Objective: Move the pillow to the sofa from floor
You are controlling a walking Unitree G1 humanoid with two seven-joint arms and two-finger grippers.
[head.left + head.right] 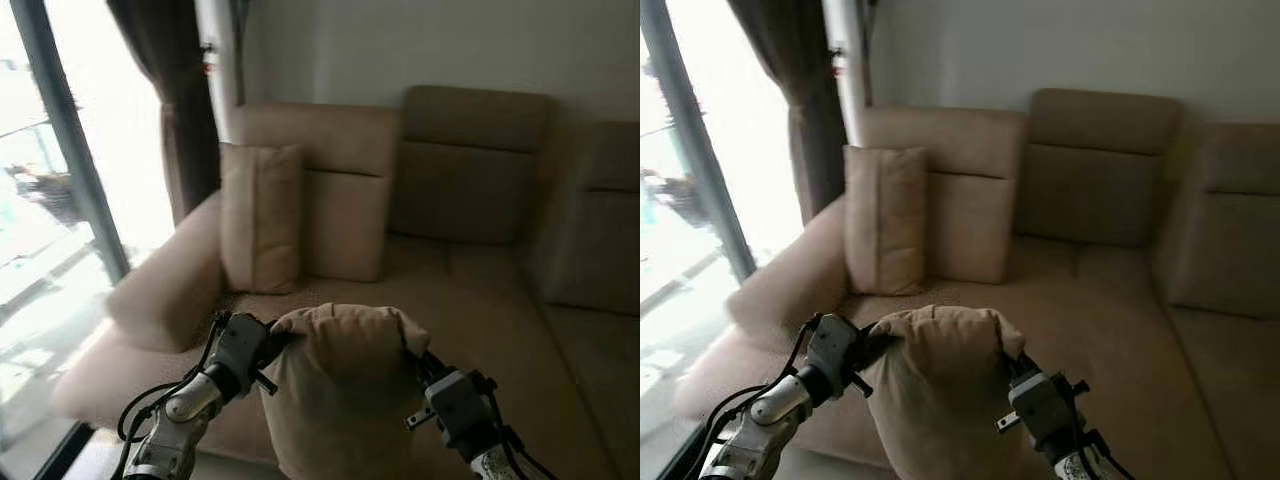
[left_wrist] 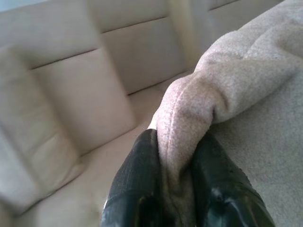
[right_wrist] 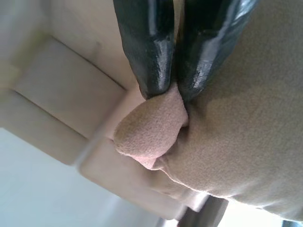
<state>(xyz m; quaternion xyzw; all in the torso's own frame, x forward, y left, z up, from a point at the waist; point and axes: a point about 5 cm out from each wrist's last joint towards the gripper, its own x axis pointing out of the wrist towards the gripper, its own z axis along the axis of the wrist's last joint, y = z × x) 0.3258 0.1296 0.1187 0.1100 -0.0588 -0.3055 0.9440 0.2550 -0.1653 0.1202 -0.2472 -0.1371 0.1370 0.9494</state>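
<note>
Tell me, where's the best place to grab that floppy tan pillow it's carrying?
By its two upper corners, one from each side. The pillow is soft, so a pinched corner bunches into a firm fold. The left gripper and right gripper each clamp one corner, and it hangs before the sofa.

Both silver arms reach forward and up from the near edge, bent toward each other. The left gripper [image 1: 272,345] pinches a top corner of the beige pillow [image 1: 340,390], its black fingers [image 2: 137,175] clamped on a fold of fabric. The right gripper [image 1: 415,352] pinches the opposite corner, fingers [image 3: 147,52] squeezed together on it.
</note>
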